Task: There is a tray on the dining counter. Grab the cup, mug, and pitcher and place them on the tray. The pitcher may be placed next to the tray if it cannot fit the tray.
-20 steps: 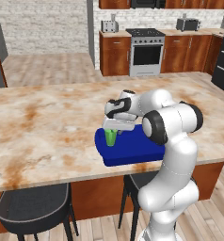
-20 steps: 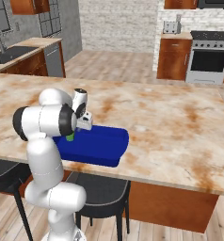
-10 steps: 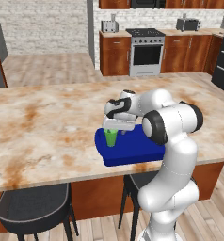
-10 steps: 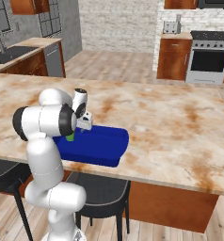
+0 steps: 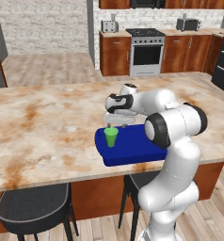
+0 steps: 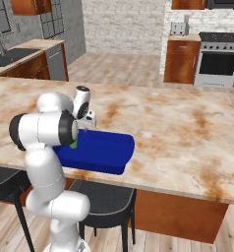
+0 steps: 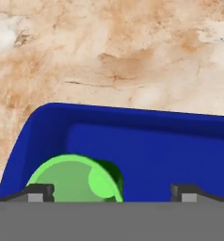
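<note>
The green cup (image 5: 111, 136) stands upright at the left end of the blue tray (image 5: 137, 151), which lies near the front edge of the dining counter (image 5: 43, 127). My gripper (image 5: 115, 123) hovers just above the cup, open. In the hand view the cup (image 7: 74, 181) sits low and left, by the left fingertip (image 7: 38, 192), with nothing gripped by my gripper (image 7: 111, 193). From the right base view, the tray (image 6: 102, 150) is partly behind my arm and a sliver of the cup (image 6: 73, 144) peeks out. The mug and pitcher are out of view.
Dark stools (image 5: 31, 207) (image 6: 104, 197) stand under the counter's front edge. A stove (image 5: 144, 52) and wood cabinets line the back wall. A sink counter (image 6: 15, 54) lies at the far left. Bare marble stretches left and right of the tray.
The fingers have spread apart and let go of the green cup, which now stands on the tray. The arm has lifted the gripper up off the cup.
</note>
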{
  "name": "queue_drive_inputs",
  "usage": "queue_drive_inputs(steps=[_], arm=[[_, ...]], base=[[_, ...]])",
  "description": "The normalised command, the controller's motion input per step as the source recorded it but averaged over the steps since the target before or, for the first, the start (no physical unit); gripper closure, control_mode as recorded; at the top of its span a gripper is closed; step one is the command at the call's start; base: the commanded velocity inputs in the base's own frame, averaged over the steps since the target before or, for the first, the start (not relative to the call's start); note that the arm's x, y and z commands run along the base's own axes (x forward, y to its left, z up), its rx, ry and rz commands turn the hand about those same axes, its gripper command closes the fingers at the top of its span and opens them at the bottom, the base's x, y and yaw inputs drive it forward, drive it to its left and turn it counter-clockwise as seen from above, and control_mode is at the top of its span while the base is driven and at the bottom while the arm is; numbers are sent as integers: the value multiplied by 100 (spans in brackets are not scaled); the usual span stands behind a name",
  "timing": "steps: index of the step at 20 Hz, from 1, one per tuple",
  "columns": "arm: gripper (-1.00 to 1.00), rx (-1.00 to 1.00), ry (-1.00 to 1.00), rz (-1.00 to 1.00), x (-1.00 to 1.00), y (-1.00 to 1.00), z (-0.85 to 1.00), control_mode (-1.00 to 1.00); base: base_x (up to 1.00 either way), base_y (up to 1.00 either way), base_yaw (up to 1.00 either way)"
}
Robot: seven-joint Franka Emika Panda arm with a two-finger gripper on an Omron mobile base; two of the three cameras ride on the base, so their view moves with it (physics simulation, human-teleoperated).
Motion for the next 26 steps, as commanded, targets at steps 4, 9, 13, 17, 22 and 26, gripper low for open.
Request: queue_drive_inputs(steps=[4,9,13,17,22,26], arm=[[-100,-2,-19,4,-27,-1,100,-100],[-100,-6,-15,2,-56,-27,100,-100],[-100,-14,-9,0,-80,-55,96,-100],[-100,-13,-1,-2,-90,-68,94,-100],[-100,-4,0,-6,-100,-79,95,-100],[-100,0,0,-5,-100,-80,74,-100]], base=[[0,0,0],[0,0,0],[0,0,0],[0,0,0],[0,0,0],[0,0,0]])
